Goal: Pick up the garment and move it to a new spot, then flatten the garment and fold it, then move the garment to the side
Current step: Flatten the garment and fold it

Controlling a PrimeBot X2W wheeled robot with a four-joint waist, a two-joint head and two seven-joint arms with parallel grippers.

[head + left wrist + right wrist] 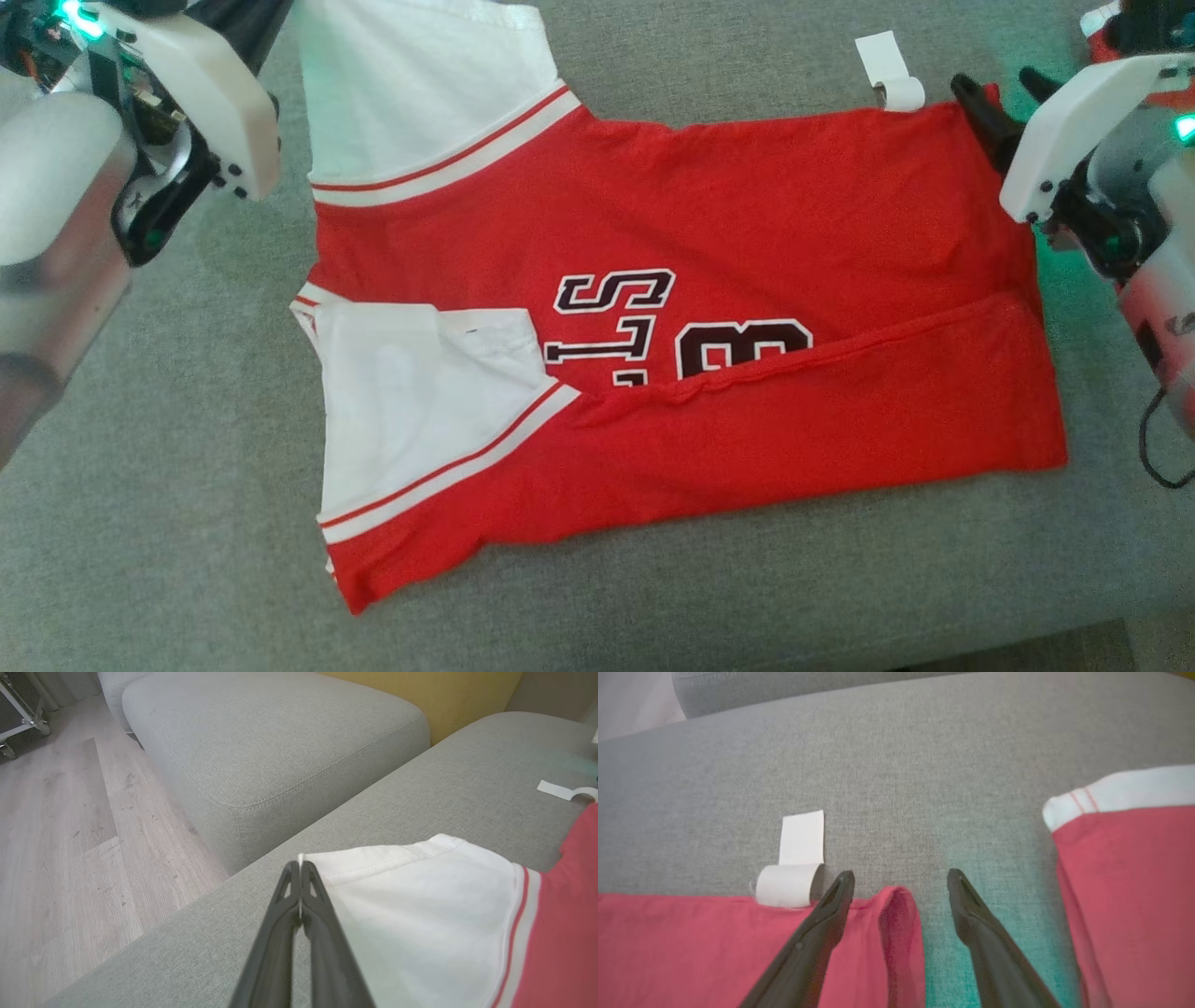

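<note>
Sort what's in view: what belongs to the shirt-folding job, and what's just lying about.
Job:
- shirt, red and white, partly folded on the couch seat
- left gripper, shut on the shirt's white sleeve edge
- right gripper, open at the hem corner
- curled white label on the shirt's side edge, near the hem

Lying about:
- second cushion
- wooden floor
</note>
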